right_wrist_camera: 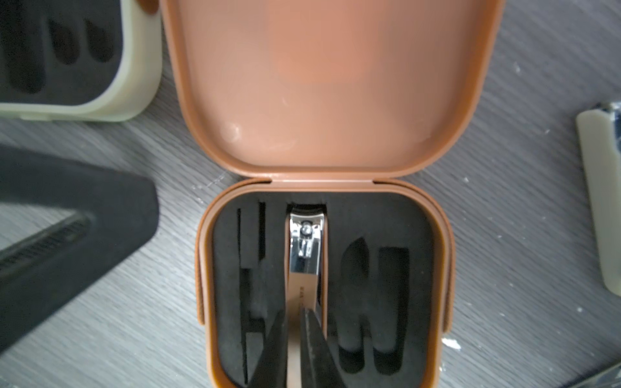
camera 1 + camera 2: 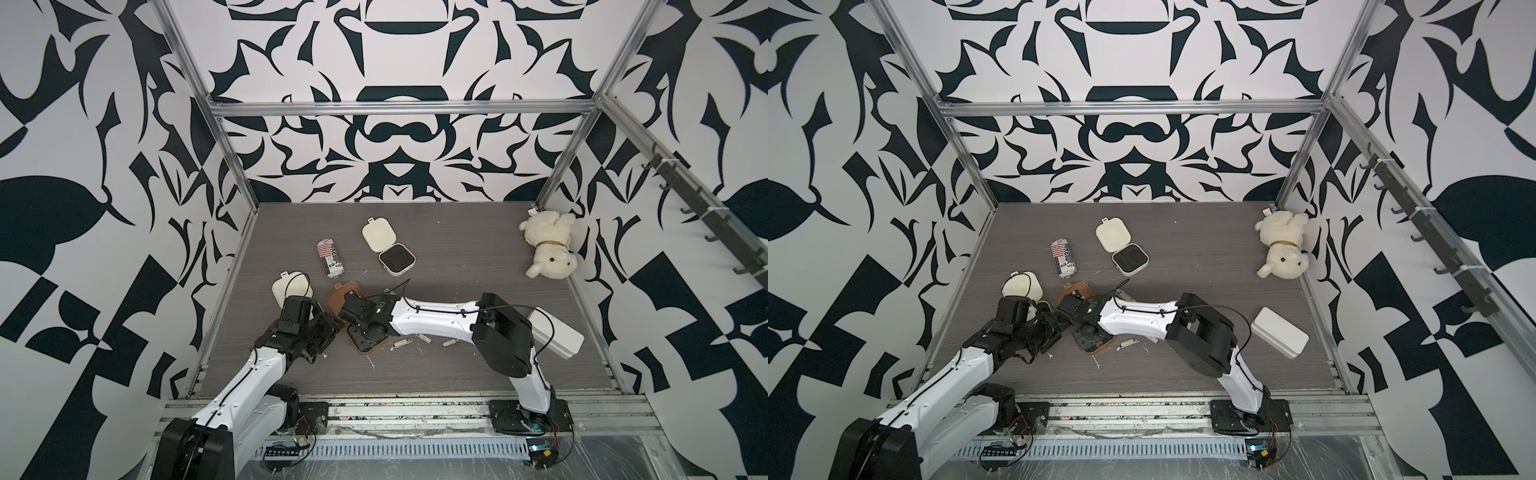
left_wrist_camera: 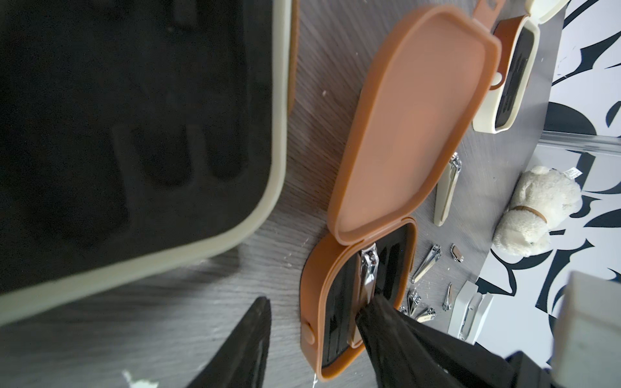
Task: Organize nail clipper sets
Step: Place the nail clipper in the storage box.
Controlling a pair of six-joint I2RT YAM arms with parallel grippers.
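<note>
Our right gripper (image 1: 294,310) has jaws clamped on the brown-handled steel clipper (image 1: 305,255), which runs straight ahead inside the rounded brown case (image 1: 442,255).

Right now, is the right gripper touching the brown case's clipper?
Touching. In the right wrist view the right gripper pinches the clipper by its handle.

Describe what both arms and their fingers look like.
Both the left arm and right arm have glossy white link shells with black joint housings and black wrist blocks. A thin black cable runs along each white link. The fingers are matte black tapering wedges; a small green light glows at the right wrist.
</note>
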